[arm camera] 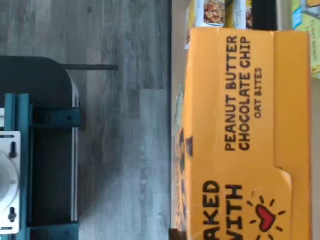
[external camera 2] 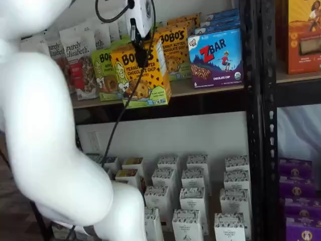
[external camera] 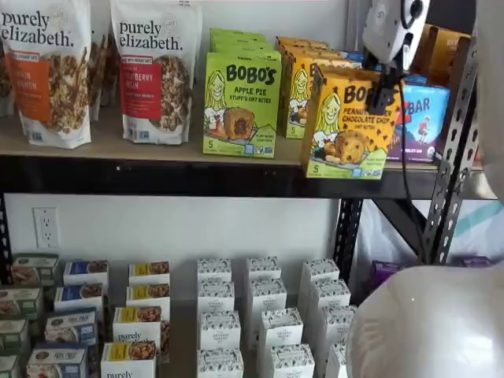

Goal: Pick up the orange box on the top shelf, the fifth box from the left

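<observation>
The gripper (external camera 2: 142, 52) pinches the orange box (external camera 2: 143, 75) at its top, tilted out past the top shelf (external camera: 157, 150) edge, so next I would draw it clear

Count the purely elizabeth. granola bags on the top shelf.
2 stand in front, side by side at the top shelf's left end: one orange-labelled bag, one red-labelled bag. More stand partly hidden behind.
</observation>
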Tool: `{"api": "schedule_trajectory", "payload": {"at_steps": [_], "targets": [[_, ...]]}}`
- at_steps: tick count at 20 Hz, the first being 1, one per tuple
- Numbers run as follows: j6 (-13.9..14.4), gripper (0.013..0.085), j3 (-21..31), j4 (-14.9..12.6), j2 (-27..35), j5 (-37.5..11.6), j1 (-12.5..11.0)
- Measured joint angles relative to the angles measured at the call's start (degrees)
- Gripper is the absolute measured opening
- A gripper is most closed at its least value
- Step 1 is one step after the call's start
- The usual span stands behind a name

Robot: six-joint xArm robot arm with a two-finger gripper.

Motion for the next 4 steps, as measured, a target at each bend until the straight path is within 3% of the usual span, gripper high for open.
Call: {"api": "schedule_trajectory", "payload": {"at_steps": [4], "targets": [[-1.92, 0.025, 2.8, -0.26, -3.33, 0.58, -1.91]]}}
